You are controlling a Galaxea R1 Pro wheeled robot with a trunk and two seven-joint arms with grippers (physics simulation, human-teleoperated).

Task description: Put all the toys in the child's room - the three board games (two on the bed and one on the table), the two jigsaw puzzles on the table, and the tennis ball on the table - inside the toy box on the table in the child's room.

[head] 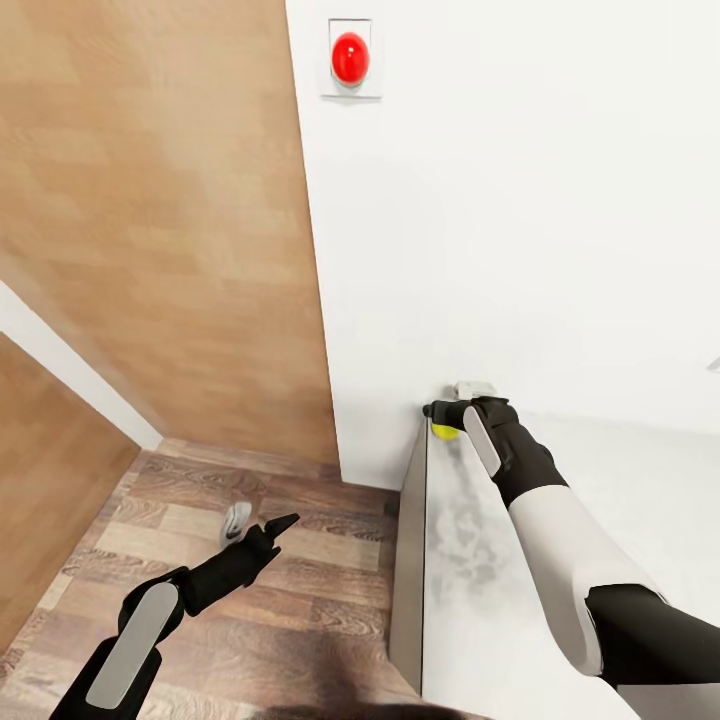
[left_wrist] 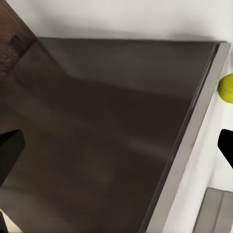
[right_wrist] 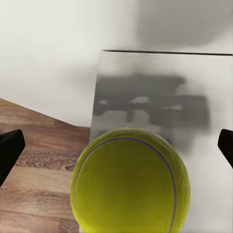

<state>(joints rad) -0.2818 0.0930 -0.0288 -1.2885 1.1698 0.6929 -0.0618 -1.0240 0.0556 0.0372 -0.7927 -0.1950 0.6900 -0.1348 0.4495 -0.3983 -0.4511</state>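
1. White plain wall (head: 520, 200): stands right behind the far end of the table and leaves little room past it. Avoid any forward push of the arm.
2. Long table with pale grey top and dark side panel (head: 470, 600): runs away from the robot towards that wall, with brown wooden plank floor (head: 300, 560) to the left of the table. Serves as the surface to steady against; lower just short of the top rather than scraping along it.
3. Right gripper, black, on the white-and-black arm (head: 445, 418): reaches to the far end of the table, near its left edge. Fingers spread wide, one to each side of the ball and clear of it, holding nothing. Centre first, then drop until the pads sit at the ball's widest part, and close slowly and evenly.
4. Left gripper, black and pointed (head: 262, 528): hangs over the floor left of the table, fingers likewise wide apart and empty. Best kept out there, away from the working arm.
5. Small yellow-green felt tennis ball (head: 444, 431): rests on the table at its far left corner, directly under the right gripper. Likely to roll off that near edge at an off-centre touch, so squeeze through the middle, lift straight up, and only then carry towards the toy box.
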